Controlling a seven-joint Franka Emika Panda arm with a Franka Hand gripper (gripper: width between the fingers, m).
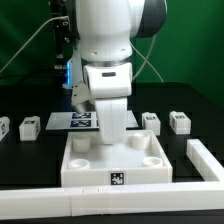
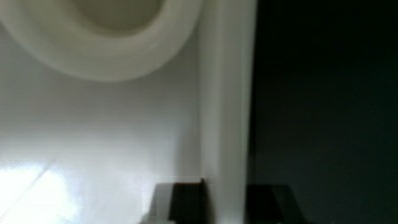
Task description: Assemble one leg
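My gripper [image 1: 112, 112] hangs over the far middle of the big white tray [image 1: 150, 172]. It is shut on the tray's far wall. In the wrist view the wall [image 2: 224, 100] runs as a long white bar out from between the two dark fingers [image 2: 189, 205], with my gripper [image 2: 226, 195] closed on it. The tray floor [image 2: 89, 140] and one round corner hole [image 2: 107, 30] lie left of the wall.
Small tagged legs stand on the black table: two at the exterior view's left [image 1: 28, 126], two at its right [image 1: 150, 121] [image 1: 180, 122]. The marker board [image 1: 72, 121] lies behind the tray. A white L-shaped wall [image 1: 205, 163] runs along the tray's front and right.
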